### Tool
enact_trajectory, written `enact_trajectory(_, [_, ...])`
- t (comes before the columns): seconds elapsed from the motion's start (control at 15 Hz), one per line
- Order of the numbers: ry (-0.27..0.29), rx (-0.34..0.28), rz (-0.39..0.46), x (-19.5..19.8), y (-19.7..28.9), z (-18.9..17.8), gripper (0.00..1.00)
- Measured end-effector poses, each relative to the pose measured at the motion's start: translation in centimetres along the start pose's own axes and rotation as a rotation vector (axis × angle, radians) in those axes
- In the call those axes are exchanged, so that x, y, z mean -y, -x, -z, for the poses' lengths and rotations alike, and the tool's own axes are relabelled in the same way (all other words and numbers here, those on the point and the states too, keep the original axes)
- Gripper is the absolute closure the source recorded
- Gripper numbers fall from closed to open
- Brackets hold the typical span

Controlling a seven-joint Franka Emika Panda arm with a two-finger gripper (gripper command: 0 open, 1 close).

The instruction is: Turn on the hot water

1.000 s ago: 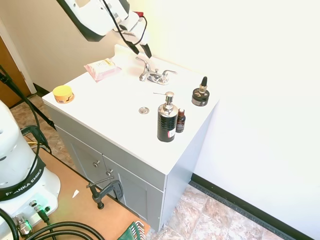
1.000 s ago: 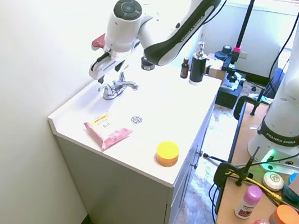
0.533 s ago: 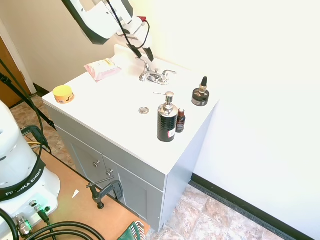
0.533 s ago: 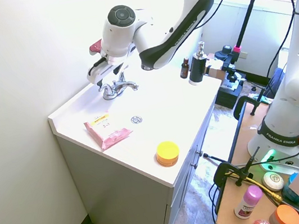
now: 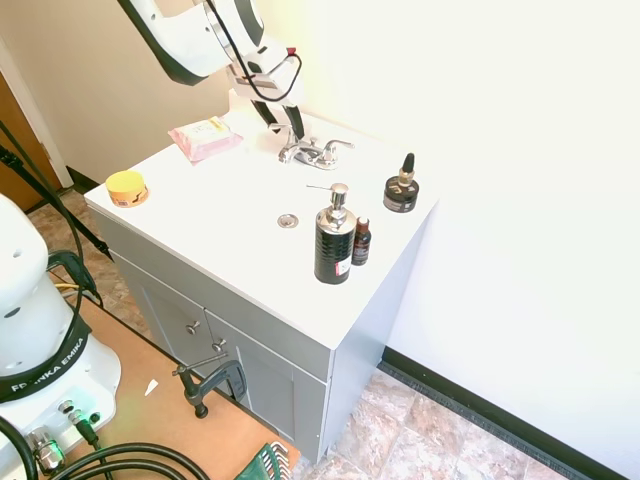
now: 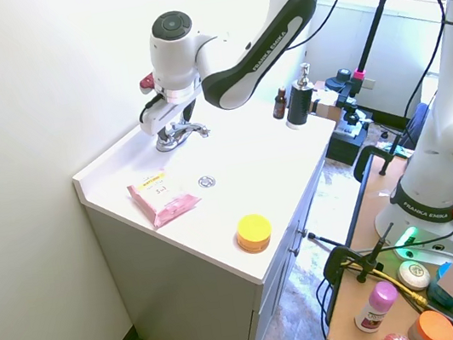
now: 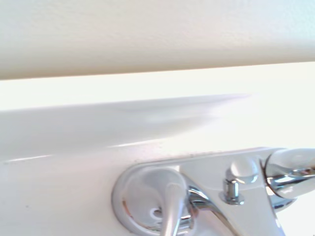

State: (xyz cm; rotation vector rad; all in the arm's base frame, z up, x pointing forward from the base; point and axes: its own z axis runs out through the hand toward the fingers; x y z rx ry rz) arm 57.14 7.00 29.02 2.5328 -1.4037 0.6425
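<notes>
the faucet [image 5: 312,151] sits at the back of the white counter [image 5: 230,220], close to the wall, with a slim lever out to each side of its short spout. the claw [image 5: 283,128] hangs low over the left lever [image 5: 287,128], the hot one, with its dark fingers pointing down beside it; from the other side the claw [image 6: 170,127] covers that end of the faucet [image 6: 179,134]. whether the fingers are parted or closed on the lever i cannot tell, since they blur into the chrome in both wide views.

the wrist view looks down along the backsplash at the faucet base and the lever [image 7: 170,206] rising toward the lens, which suggests the arm is lined up straight above it so a push or pull will swing it. no water runs from the spout, so the tap looks unopened.

the soap pump [image 5: 333,240] and the small bottles stand well apart near the counter's front corner, out of the arm's way.
</notes>
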Motion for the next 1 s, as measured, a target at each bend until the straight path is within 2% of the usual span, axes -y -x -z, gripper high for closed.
enact_trajectory(0.27, [0.030,-0.029,-0.010,-0.6,-1.0,-0.4,0.00])
enact_trajectory(0.4, [0.033,-0.019,-0.019,-0.7,-1.0,-0.2,0.00])
enact_trajectory(0.53, [0.030,0.043,0.005,-1.2,-1.5,0.9,0.00])
enact_trajectory(0.73, [0.033,0.167,0.028,-3.6,-1.8,3.6,0.00])
enact_trajectory(1.0, [0.037,0.263,-0.018,-7.8,-2.1,6.0,0.00])
